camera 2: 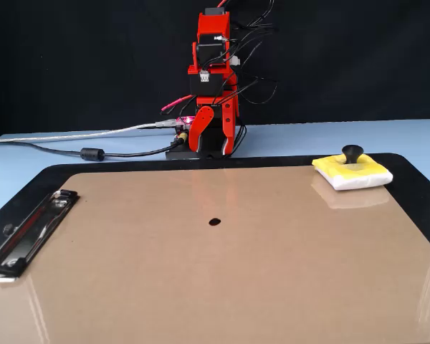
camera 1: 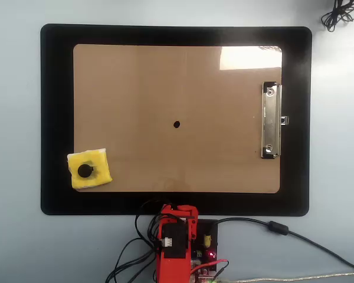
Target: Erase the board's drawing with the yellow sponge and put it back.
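Yellow sponge (camera 1: pixel 89 170) overhangs the board (camera 1: pixel 135 88) corner at seven o'clock of the drawing (camera 1: pixel 176 124); its small knob could slip. Gripper (camera 2: pixel 216 143) folded, closure unclear

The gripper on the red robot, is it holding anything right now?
No, nothing is held. The gripper hangs folded by the arm's base, far from the sponge, which sits alone on the board's corner.

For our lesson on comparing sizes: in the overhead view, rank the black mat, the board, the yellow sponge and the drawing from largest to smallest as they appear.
1. black mat
2. board
3. yellow sponge
4. drawing, a tiny dot
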